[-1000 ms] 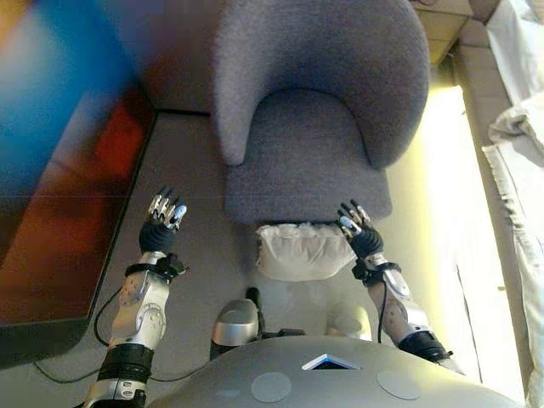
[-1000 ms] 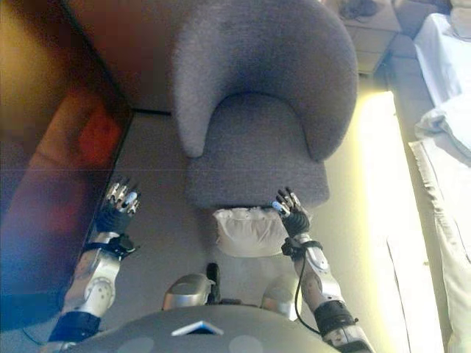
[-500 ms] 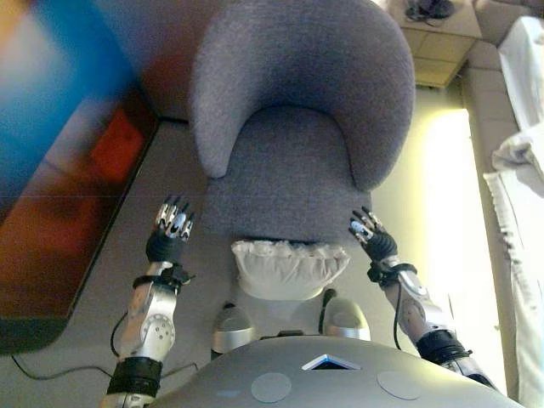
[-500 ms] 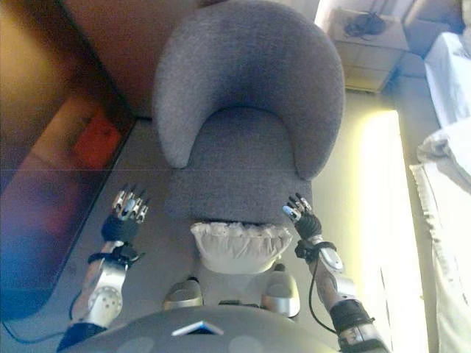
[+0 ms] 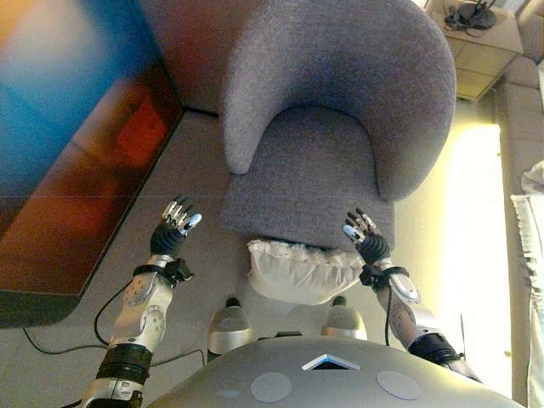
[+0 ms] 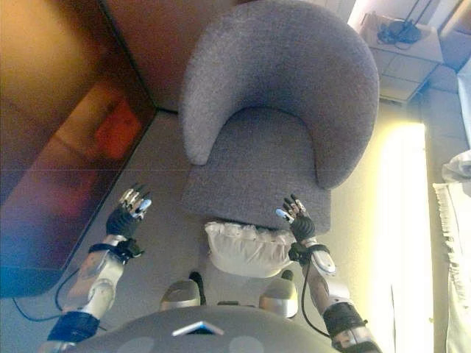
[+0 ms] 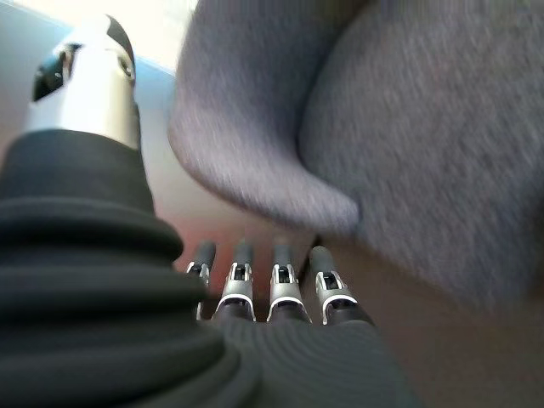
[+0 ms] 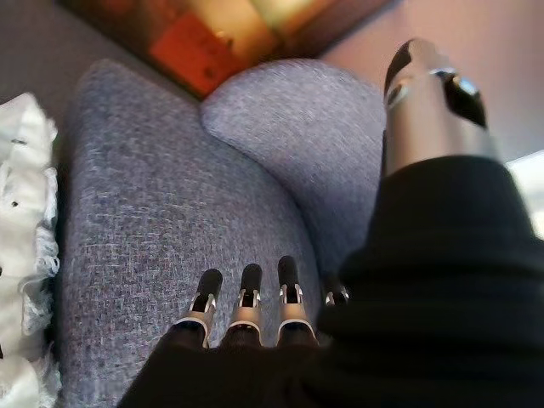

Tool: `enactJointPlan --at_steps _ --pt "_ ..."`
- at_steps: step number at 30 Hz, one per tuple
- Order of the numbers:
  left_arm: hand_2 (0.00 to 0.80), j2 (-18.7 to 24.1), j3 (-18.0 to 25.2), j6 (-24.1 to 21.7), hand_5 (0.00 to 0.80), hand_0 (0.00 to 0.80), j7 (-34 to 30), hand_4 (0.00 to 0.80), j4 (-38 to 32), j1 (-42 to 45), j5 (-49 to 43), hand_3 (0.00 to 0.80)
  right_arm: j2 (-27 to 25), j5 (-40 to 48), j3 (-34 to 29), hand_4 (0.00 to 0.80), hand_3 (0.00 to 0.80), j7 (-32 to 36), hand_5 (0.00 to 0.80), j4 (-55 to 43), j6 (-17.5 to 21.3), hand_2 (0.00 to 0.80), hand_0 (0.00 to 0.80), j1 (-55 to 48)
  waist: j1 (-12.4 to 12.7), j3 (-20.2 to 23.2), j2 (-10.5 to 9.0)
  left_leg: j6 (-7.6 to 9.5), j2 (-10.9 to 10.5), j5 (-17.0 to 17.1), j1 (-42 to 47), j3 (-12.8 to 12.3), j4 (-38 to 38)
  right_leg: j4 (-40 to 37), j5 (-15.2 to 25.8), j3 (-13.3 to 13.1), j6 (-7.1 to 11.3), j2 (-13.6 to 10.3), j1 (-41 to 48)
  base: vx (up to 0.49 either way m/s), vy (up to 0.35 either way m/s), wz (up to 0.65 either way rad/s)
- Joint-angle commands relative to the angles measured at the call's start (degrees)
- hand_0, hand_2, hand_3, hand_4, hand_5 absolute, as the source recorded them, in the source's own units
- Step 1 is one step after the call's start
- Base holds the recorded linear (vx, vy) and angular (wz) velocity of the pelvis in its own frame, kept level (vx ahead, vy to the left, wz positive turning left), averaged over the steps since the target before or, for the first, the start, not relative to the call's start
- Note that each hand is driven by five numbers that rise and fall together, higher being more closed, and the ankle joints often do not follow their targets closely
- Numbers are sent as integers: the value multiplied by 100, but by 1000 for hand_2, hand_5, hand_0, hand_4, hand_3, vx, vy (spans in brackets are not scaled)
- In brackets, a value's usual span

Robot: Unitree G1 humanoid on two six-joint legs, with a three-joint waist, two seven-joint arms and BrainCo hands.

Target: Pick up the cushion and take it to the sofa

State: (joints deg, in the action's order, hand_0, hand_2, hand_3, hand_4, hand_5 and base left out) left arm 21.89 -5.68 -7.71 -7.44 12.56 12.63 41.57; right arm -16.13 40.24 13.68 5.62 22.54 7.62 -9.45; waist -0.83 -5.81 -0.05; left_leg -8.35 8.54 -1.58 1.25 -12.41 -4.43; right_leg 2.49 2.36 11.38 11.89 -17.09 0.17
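Observation:
A white ruffled cushion [image 5: 297, 270] lies on the floor against the front of a grey tub armchair [image 5: 331, 127]. It also shows in the right eye view [image 6: 246, 248] and in the right wrist view [image 8: 21, 255]. My left hand [image 5: 172, 234] is open and empty, raised over the floor left of the chair's front corner. My right hand [image 5: 365, 240] is open and empty, raised by the chair seat's front right corner, just beside the cushion's right end. Neither hand touches the cushion.
A dark glossy screen [image 5: 68, 144] stands along the left. A small side table [image 5: 480, 42] with dark items sits at the far right behind the chair. White bedding [image 6: 460, 220] lies along the right edge. Grey carpet [image 5: 191, 161] runs between the screen and the chair.
The camera has shifted, so chair and cushion sit further right in the picture. Both hands stay raised and open either side of the cushion.

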Motion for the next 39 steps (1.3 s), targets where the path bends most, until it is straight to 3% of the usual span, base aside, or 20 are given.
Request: enactJointPlan --at_steps 1,4,6,11,13,17,22,26,39 --pt "0 4 58 -146 0 0 -66 0 -299 -199 148 0 118 158 -204 0 0 169 0 -347 242 0 0 209 1 95 -46 -14 443 345 -258 245 -58 28 423 174 144 -423 -7 38 -42 -19" --pt "0 -4 42 -172 0 0 -69 0 -314 -97 44 0 101 130 -151 0 0 208 0 -336 104 0 0 273 47 104 -58 -29 526 322 -225 138 -93 -27 408 253 162 -381 12 19 -42 -12" --pt "0 -7 16 -26 0 0 -441 0 -262 -83 449 0 151 849 -163 0 0 498 0 -320 -101 0 0 304 57 115 -55 -39 558 335 -221 132 -92 -51 380 235 169 -324 25 7 -36 -6" --pt "0 -611 172 1162 0 0 -2167 0 -223 -48 2887 0 638 3264 -473 0 0 2180 0 -294 -1109 0 0 306 99 156 -38 -40 614 418 -139 80 95 -197 375 335 163 -232 109 6 -15 -4" --pt "0 -784 138 1520 0 0 -2543 0 -129 -90 3607 0 772 3883 -535 0 0 2695 0 -290 -1403 0 0 377 106 175 -31 -57 622 452 -111 62 186 -251 414 397 183 -225 112 -8 -15 0" --pt "0 -1106 162 2116 0 0 -3045 0 5 -136 4539 0 986 4252 -631 0 0 3440 0 -481 -1803 0 0 463 115 249 -13 -96 643 513 -57 -18 366 -344 478 536 213 -208 109 -7 -8 -2" --pt "0 -1308 138 2324 0 0 -3224 0 -27 -129 4496 0 1033 3915 -571 0 0 3208 0 -388 -1799 0 0 470 154 334 -41 -130 663 469 -60 15 318 -276 412 531 211 -194 101 7 -23 -2" --pt "0 -1292 171 2363 0 0 -3222 0 -120 -78 4433 0 927 3621 -445 0 0 3542 0 -470 -1765 0 0 273 144 341 -61 -112 670 421 -54 31 226 -259 353 443 175 -150 129 4 -8 0" --pt "0 -1171 169 2371 0 0 -2988 0 -180 -118 4512 0 879 3742 -414 0 0 3215 0 -393 -1777 0 0 260 141 364 -50 -99 614 426 4 71 313 -308 373 414 180 -113 152 0 0 0"
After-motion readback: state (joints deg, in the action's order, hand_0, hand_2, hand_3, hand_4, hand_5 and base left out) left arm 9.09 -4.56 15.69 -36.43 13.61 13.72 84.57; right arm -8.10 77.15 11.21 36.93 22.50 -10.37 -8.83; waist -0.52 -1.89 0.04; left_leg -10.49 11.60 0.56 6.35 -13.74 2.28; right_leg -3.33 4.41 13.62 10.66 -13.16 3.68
